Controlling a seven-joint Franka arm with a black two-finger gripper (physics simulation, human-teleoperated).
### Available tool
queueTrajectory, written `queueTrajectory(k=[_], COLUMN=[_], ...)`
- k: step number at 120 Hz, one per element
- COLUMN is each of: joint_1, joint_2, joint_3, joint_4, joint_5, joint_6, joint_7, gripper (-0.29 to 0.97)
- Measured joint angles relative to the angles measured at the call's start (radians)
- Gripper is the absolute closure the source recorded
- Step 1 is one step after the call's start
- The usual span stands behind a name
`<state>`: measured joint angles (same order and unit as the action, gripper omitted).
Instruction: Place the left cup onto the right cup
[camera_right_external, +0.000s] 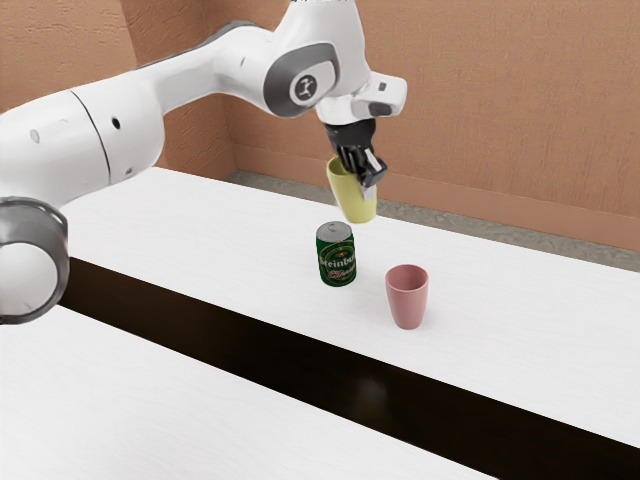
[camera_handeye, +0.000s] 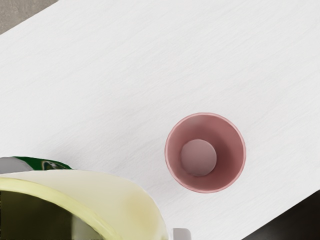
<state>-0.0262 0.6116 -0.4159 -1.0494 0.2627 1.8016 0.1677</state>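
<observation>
A pale yellow cup (camera_right_external: 353, 197) hangs in the air above the white table (camera_right_external: 220, 230), held by its rim in my black gripper (camera_right_external: 360, 166), which is shut on it. In the wrist view the yellow cup (camera_handeye: 85, 200) bulks large just under my hand. A pink cup (camera_right_external: 407, 295) stands upright on the table, lower and toward the exterior view's right of the held cup. Its open mouth faces up, and the pink cup (camera_handeye: 205, 152) lies apart from the yellow one.
A green beer can (camera_right_external: 337, 254) stands upright on the table just below the held cup and left of the pink cup; a sliver of the can (camera_handeye: 35, 163) peeks out behind the yellow rim. A dark gap (camera_right_external: 300, 350) separates this table from a nearer white surface.
</observation>
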Motion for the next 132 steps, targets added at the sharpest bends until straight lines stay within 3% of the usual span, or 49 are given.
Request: queueTrajectory(k=[47, 132], joint_1=[-0.136, -0.160], joint_2=[0.161, 0.246], joint_3=[-0.026, -0.005], joint_4=[0.161, 0.171], joint_5=[0.083, 0.100], joint_6=[-0.074, -0.024], joint_7=[-0.133, -0.229], gripper=[0.78, 0.78])
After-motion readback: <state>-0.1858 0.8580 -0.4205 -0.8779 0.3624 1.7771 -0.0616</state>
